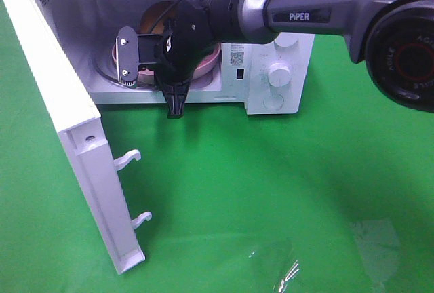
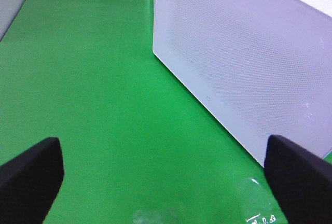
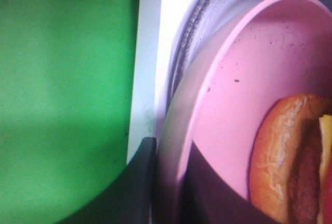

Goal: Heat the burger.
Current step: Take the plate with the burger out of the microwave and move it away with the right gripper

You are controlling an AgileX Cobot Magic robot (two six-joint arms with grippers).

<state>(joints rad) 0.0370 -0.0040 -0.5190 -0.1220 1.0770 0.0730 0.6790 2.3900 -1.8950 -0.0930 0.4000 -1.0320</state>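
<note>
The burger (image 1: 152, 17) lies on a round pink plate (image 1: 209, 68) inside the open white microwave (image 1: 279, 47), mostly hidden behind my right arm. In the right wrist view the burger's golden bun (image 3: 280, 151) sits on the plate (image 3: 244, 89), and my right gripper (image 3: 169, 143) is shut on the plate's front rim, one dark finger on each side, at the microwave's front sill. In the exterior view that gripper (image 1: 175, 105) points down at the sill. My left gripper (image 2: 166, 177) is open and holds nothing, low over the green cloth beside the door's outer face (image 2: 244, 53).
The microwave door (image 1: 68, 116) is swung wide towards the front left, with two latch hooks (image 1: 127, 159) sticking out of its edge. A control knob (image 1: 279, 74) is on the right panel. Green cloth (image 1: 271, 191) covers the table in front.
</note>
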